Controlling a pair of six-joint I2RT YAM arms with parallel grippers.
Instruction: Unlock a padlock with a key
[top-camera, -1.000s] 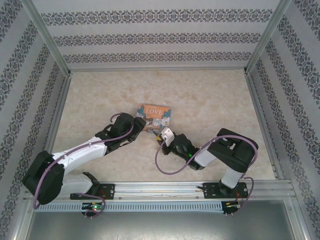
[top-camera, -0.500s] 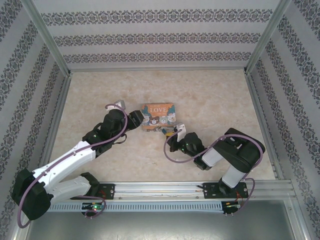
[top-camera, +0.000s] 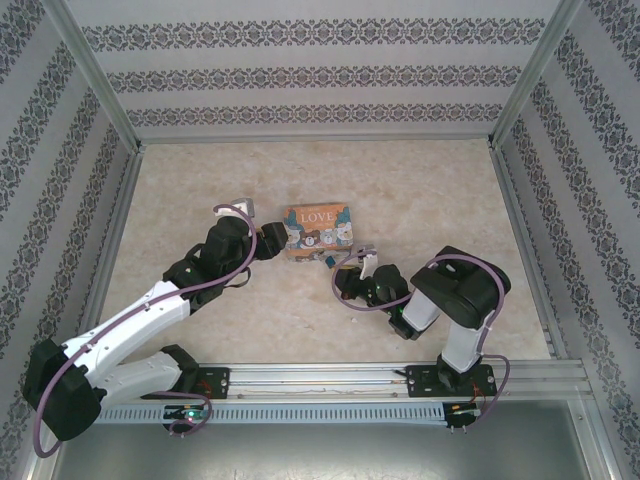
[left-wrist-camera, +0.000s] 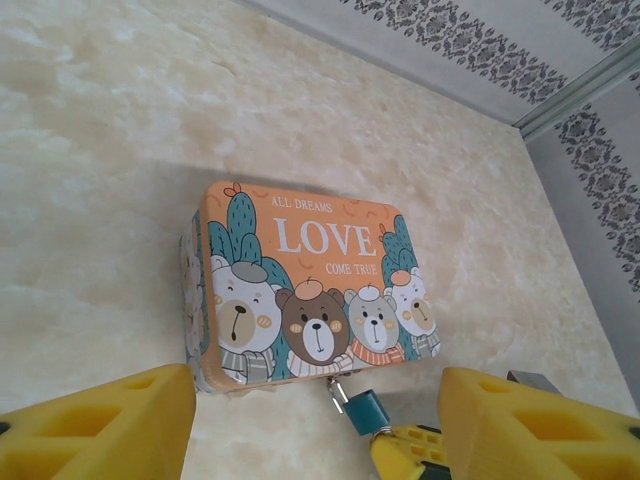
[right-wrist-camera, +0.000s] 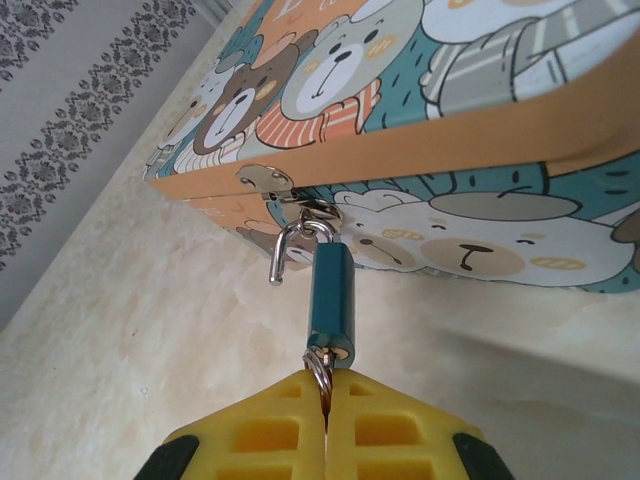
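The small blue padlock (right-wrist-camera: 330, 290) hangs by its silvery shackle (right-wrist-camera: 290, 245) from the hasp of the "LOVE" bear tin (left-wrist-camera: 300, 280). One end of the shackle stands free of the body. My right gripper (right-wrist-camera: 325, 385) is shut on the key at the padlock's base. The key's ring (right-wrist-camera: 318, 368) shows between the yellow pads. In the top view the right gripper (top-camera: 347, 272) sits just below the tin's front edge, by the padlock (top-camera: 331, 262). My left gripper (left-wrist-camera: 312, 400) is open, its fingers (left-wrist-camera: 110, 425) spread wide short of the tin's left end (top-camera: 268, 238).
The tin (top-camera: 318, 230) lies mid-table on the marbled surface (top-camera: 420, 190). Patterned walls and metal frame rails enclose the table on three sides. A cable loops off each wrist.
The tin has swung from tilted to square and shifted slightly right. My left gripper has opened wider and drawn back from the tin's left end. The right gripper has moved right with the padlock.
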